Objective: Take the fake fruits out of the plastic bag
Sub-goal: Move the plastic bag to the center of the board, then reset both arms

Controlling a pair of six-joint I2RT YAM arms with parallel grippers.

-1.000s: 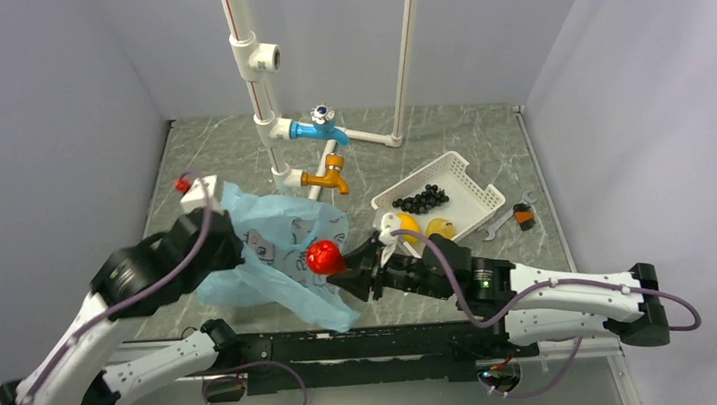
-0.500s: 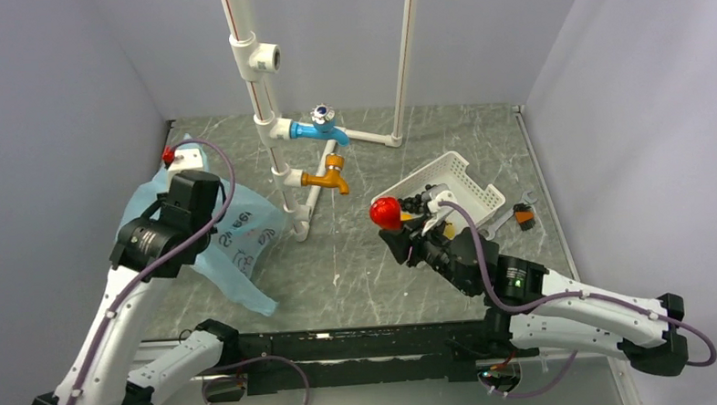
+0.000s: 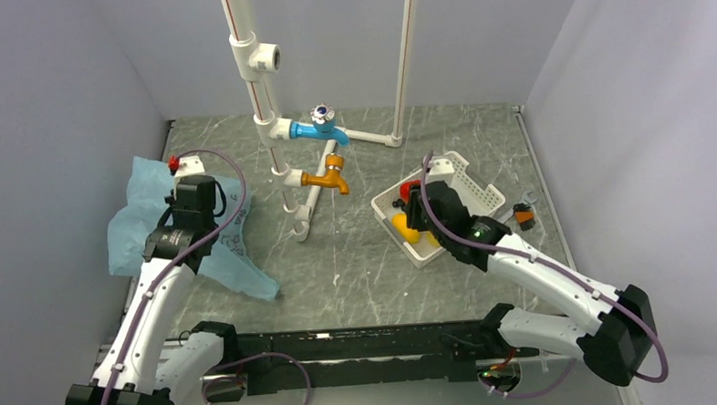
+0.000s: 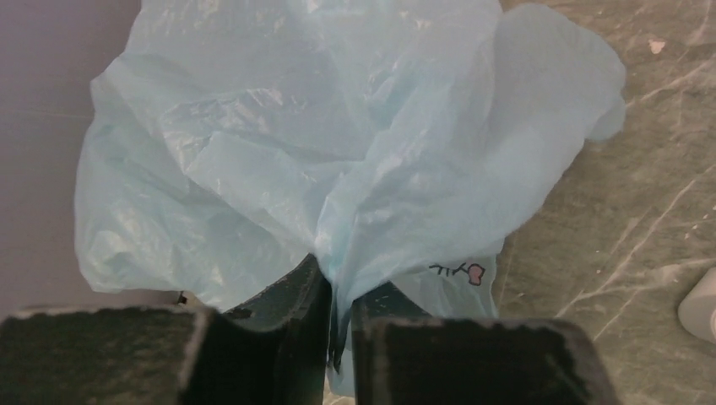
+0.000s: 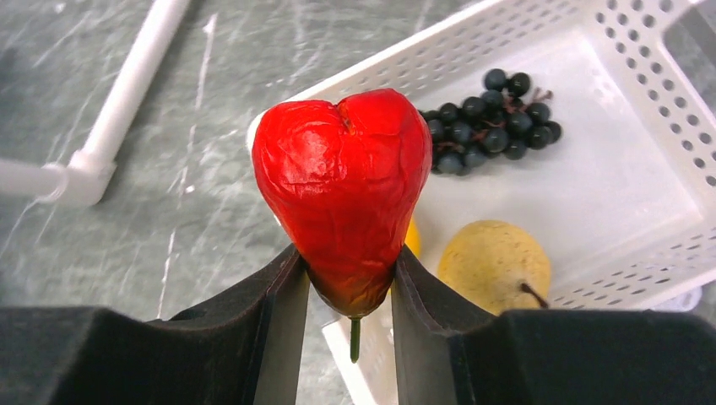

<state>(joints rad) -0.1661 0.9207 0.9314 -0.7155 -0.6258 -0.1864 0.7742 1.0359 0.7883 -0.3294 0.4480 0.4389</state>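
Low in the middle of the right wrist view, the right end effector [image 5: 344, 270] is closed on the red apple-like fruit [image 5: 342, 181], its two dark fingers [image 5: 283, 295] pressing the narrow lower part from either side. The fruit's long axis runs straight up the frame, with the broad dimpled end at the top and the thin stem pointing down between the fingers. A white slotted basket [image 5: 625, 169] fills the upper right of that frame, beyond and to the right of the fruit, and the fruit overlaps the rim at the basket's left corner. Inside lie the dark grape bunch [image 5: 485, 126] near the top and the pale yellow fruit [image 5: 494, 266] lower down, with a sliver of the orange-yellow fruit [image 5: 412, 238] showing just behind the red one. The drop probably depends on carrying the red fruit a little further toward the upper right, over the bare basket floor and clear of the rim. Far off at the left of the overhead view, the plastic bag [image 3: 132, 221] hangs crumpled from the left end effector, above the table [image 3: 357, 257]. The left end effector [image 4: 339, 329] is almost closed, with a fold of the bag's film between its fingers.
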